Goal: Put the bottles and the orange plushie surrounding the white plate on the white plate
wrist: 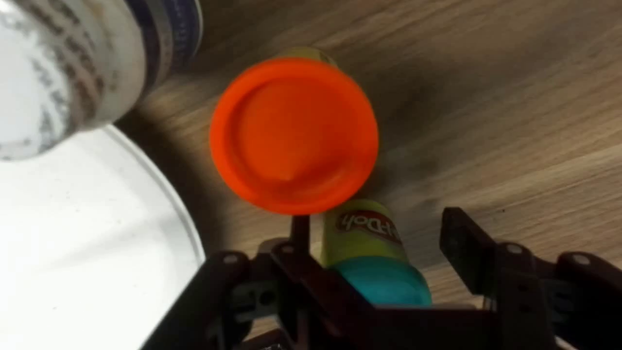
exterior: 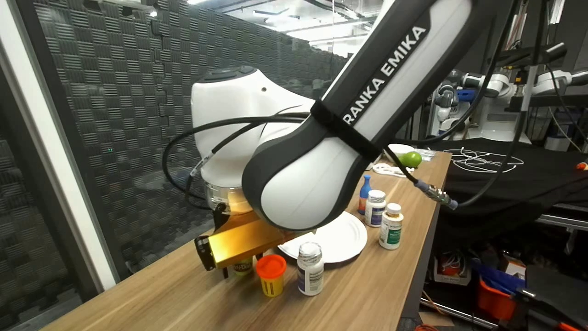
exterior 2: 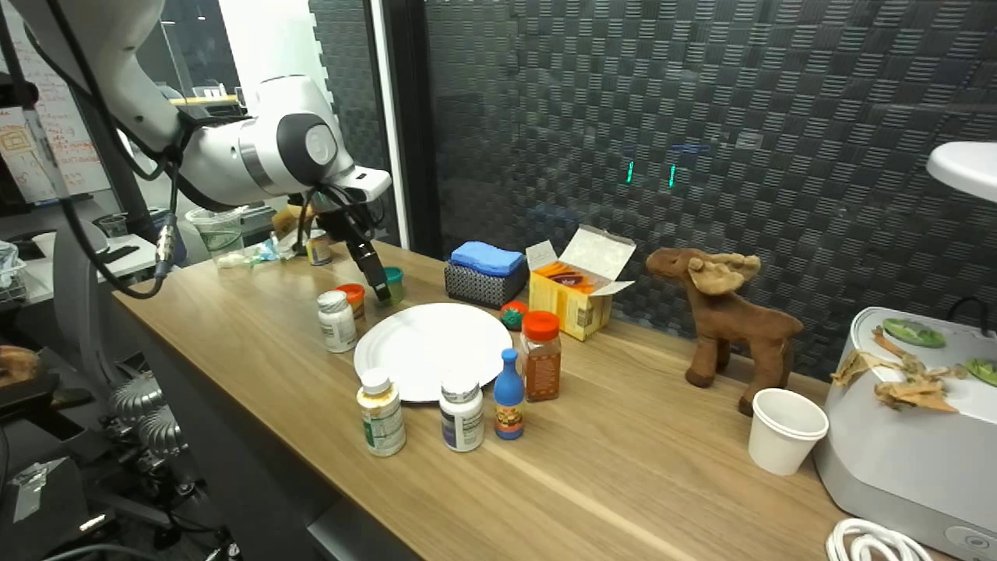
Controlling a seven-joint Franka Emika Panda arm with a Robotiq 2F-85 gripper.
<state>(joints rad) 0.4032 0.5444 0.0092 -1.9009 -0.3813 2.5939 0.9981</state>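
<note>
Three white plastic bottles (exterior 2: 337, 322) edge one round white plate (exterior 2: 432, 347); the black gripper (wrist: 377, 222) points down, jaws parted.

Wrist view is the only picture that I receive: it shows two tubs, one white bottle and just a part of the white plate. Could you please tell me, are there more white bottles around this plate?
Observer: Yes, two more in both exterior views: a green-labelled white bottle and a purple-labelled white bottle, both standing upright near the white plate.

Operator: Thank you. Does a bottle of different colour stand close to these two?

Observer: Yes, a slim blue bottle stands beside the purple-labelled one, so that the purple-labelled one is in the middle of the three.
</note>
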